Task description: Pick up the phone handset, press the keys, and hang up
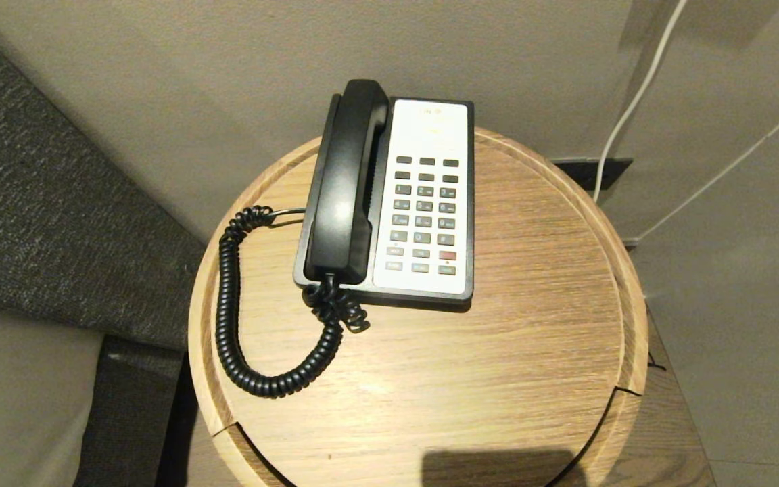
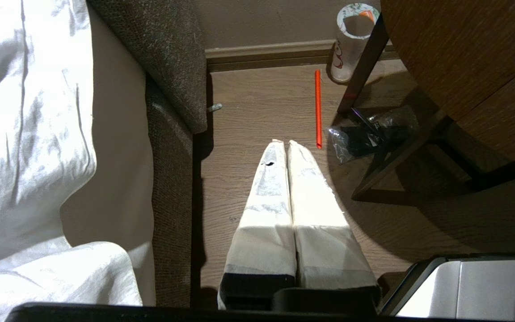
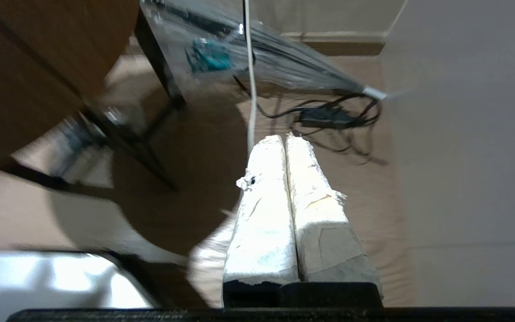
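Nothing of the job looks started to me. The phone handset (image 1: 347, 186) lies seated in its cradle on the phone base (image 1: 423, 203), centre of the head frame, coiled cord (image 1: 241, 318) looping lower left across the round wooden worktop (image 1: 531, 325). My left claw (image 2: 284, 144) and right claw (image 3: 283, 137) both hang pressed together over the floor, holding nothing. Lifting, keying and hanging up all remain.
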`<state>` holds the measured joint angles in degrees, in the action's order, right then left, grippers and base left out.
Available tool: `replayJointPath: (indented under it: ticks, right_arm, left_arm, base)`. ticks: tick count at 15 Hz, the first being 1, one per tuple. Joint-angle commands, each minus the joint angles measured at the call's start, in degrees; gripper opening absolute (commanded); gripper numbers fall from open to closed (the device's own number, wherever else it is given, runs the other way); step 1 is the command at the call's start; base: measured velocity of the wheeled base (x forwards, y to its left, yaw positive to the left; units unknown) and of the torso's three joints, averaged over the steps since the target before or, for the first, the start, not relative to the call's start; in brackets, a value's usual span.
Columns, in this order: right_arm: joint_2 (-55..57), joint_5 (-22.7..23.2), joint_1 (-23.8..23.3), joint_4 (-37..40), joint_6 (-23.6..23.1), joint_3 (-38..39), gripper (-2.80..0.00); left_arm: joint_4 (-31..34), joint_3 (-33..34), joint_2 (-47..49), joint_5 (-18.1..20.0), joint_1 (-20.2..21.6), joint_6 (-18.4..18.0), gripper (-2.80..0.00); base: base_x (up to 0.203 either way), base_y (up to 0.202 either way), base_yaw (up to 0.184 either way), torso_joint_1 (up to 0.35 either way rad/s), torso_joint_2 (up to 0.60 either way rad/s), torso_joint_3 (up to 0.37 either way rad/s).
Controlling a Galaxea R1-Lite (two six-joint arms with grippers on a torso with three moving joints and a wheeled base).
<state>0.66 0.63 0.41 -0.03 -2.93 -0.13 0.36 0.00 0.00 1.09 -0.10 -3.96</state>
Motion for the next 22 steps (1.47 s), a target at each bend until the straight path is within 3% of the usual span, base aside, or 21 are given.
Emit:
replayJointPath:
  ticks: [1, 14, 22]
  right_arm:
    - [-0.04, -0.11, 0.02, -0.15, 2.75, 0.13, -2.80]
    - [-0.04, -0.11, 0.02, -0.15, 2.68, 0.13, -2.80]
    - [-0.04, -0.11, 0.02, -0.15, 2.70, 0.13, -2.80]
  left_arm:
    - [-0.01, 0.00, 0.09, -0.03, 0.01, -0.08, -2.80]
    - [-0.10, 0.00, 0.09, -0.21, 0.01, 1.26, -2.80]
    - [-0.15, 0.00, 0.09, -1.00, 0.01, 3.26, -2.80]
  base:
    - [0.000, 0.000, 0.000, 0.000, 0.00, 0.000]
    - [0.000, 0.000, 0.000, 0.000, 0.00, 0.003]
    - [0.000, 0.000, 0.000, 0.003, 0.00, 0.191]
